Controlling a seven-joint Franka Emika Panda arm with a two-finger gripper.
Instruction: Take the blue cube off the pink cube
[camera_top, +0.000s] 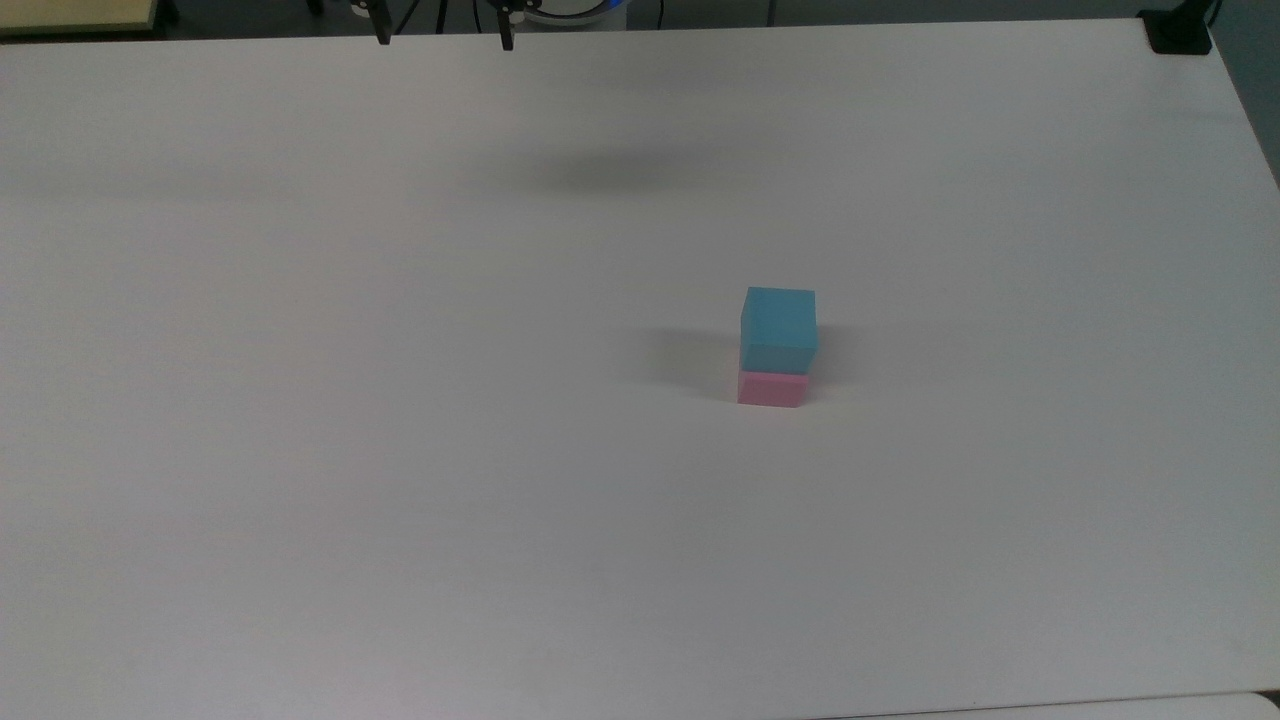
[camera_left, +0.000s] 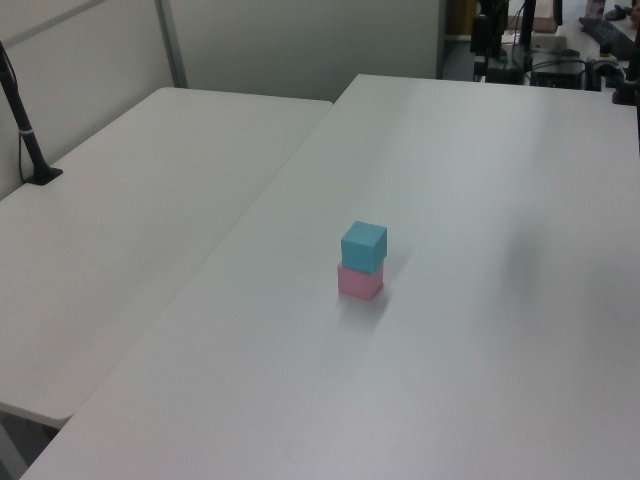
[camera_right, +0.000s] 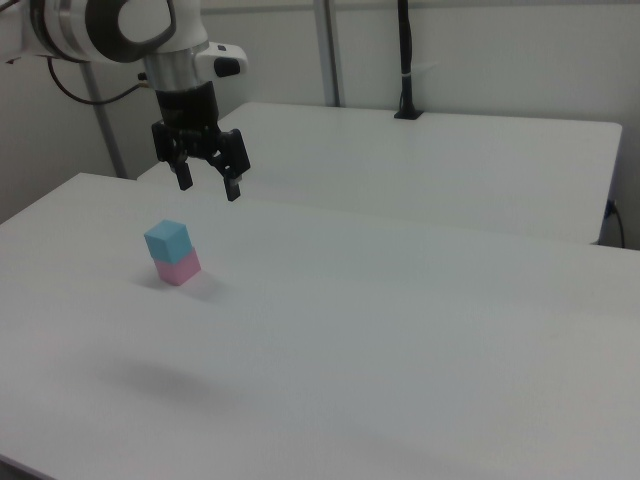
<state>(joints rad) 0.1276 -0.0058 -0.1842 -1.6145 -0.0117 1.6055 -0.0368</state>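
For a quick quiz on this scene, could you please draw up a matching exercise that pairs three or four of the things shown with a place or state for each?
Things:
1. blue cube
2. pink cube
3. gripper
4. table

Places or states:
A. lies directly on the table, under another thing
B. open, in the air, holding nothing
C. on top of the stack
D. white, bears the stack

Pairs: 1-C, 2-A, 3-B, 4-D

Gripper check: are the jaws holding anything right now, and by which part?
Nothing is held. The gripper hangs open in the air, apart from the blue cube, which sits on the pink cube.
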